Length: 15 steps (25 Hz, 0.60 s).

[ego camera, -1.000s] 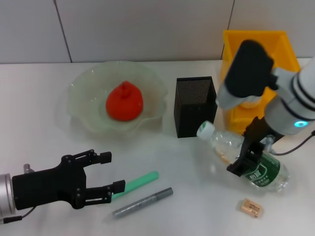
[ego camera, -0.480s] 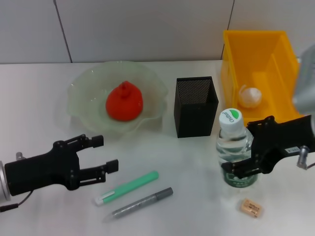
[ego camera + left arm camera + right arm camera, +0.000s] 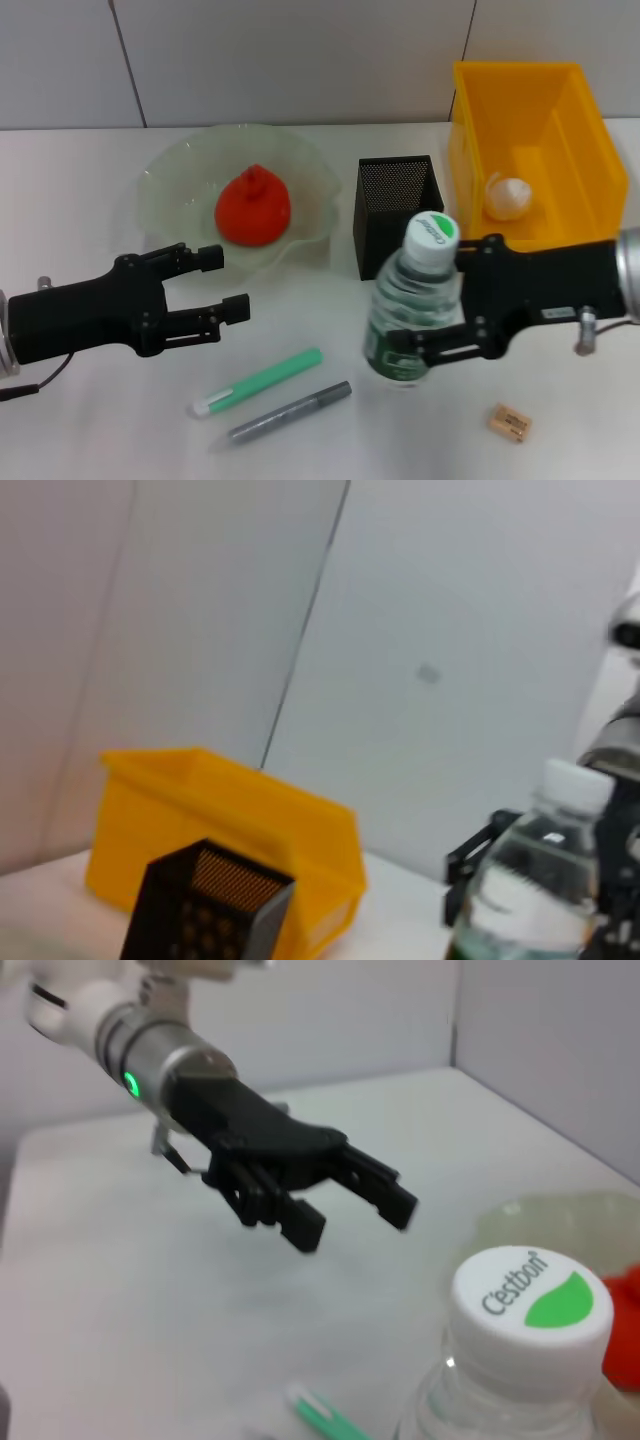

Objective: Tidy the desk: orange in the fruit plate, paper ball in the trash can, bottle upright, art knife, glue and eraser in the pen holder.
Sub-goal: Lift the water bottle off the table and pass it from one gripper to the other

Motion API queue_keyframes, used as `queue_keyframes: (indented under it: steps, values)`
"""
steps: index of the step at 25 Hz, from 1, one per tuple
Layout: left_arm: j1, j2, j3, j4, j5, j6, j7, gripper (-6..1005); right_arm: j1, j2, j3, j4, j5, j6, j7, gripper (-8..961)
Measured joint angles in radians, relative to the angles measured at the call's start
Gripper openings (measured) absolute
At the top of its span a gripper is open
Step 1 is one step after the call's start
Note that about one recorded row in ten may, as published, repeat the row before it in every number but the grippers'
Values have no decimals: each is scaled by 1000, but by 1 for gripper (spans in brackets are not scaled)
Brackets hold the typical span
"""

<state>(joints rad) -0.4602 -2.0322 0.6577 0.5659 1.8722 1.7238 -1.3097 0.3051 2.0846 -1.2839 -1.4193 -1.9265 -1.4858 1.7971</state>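
**Bottle upright in right claw, left claw idle and open**

Your right claw [image 3: 430, 325] is clamped on the bottle [image 3: 412, 305], gripping its lower body around the green label. Bottle stands upright, white cap on top, in front of the pen holder [image 3: 398, 215]; can't tell if its base touches the counter [image 3: 80, 200]. Your left claw [image 3: 228, 283] hangs over the counter's left front, fingers spread wide, holding nothing, just in front of the fruit plate [image 3: 170, 180]. Orange [image 3: 254, 207] sits in the plate. Paper ball [image 3: 507, 196] lies inside the trash can [image 3: 470, 130], behind your right arm. Eraser [image 3: 508, 422] lies on the counter near the front, right of the bottle. Green pen-shaped item [image 3: 258, 382] and grey marker-like stick [image 3: 290, 411] lie side by side on the counter between the claws.
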Motion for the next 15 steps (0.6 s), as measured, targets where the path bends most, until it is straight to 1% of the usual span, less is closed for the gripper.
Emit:
queue_keyframes:
  steps: [1, 5, 7, 11, 15]
  values:
    - [-1, -1, -1, 5, -3, 10, 1, 847, 15, 0, -2, 30, 17, 9, -17, 791]
    - [-2, -16, -1, 27, -29, 33, 46, 847, 89, 1, -3, 144, 49, 30, -52, 791]
    - [-3, -24, 1, 31, -55, 42, 76, 847, 137, 1, -3, 205, 53, 37, -66, 790]
    - [-19, -27, 7, 26, -77, 50, 92, 846, 202, 2, -16, 278, 55, 72, -95, 790]
    - [-43, -31, 7, 22, -78, 51, 86, 846, 251, 1, -67, 331, 56, 125, -107, 790]
